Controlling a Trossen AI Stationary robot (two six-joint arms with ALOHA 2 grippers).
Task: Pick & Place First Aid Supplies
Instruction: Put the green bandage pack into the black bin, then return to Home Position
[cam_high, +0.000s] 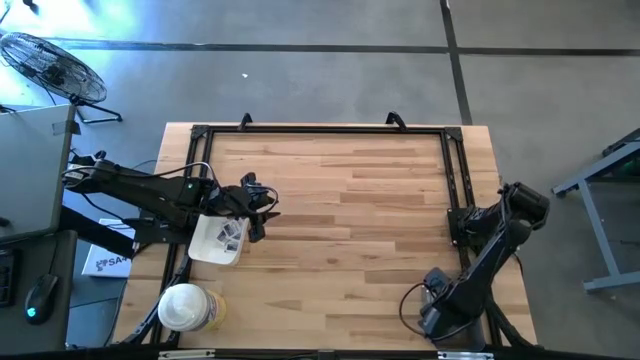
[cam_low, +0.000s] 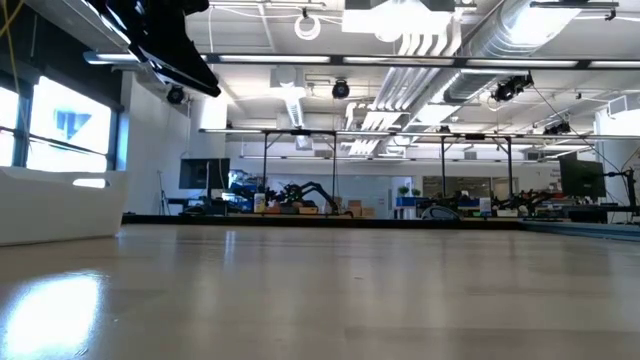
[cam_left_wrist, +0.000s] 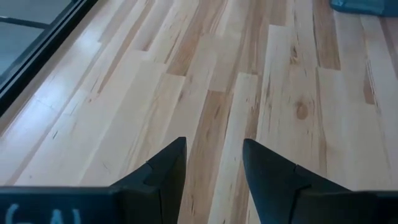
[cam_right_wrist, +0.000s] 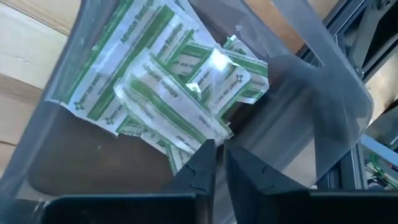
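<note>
My right jaws (cam_right_wrist: 219, 163), barely parted, hover over green-striped white bandage packets (cam_right_wrist: 180, 87) in a clear plastic bin (cam_right_wrist: 336, 106), gripping none. My left jaws (cam_left_wrist: 214, 177) gape empty over the wooden counter (cam_left_wrist: 280, 74) beside the white tray (cam_high: 205, 243) holding packets.

1. My right wrist view shows green-and-white strip packets (cam_right_wrist: 180, 93) in a clear bin; the top one carries green print reading "Adhesive Bandage".
2. On the floor off the table's left edge lies a white box (cam_high: 103, 262) with dark letters starting "SA"; the rest is hidden.
3. I can read nothing else.
</note>
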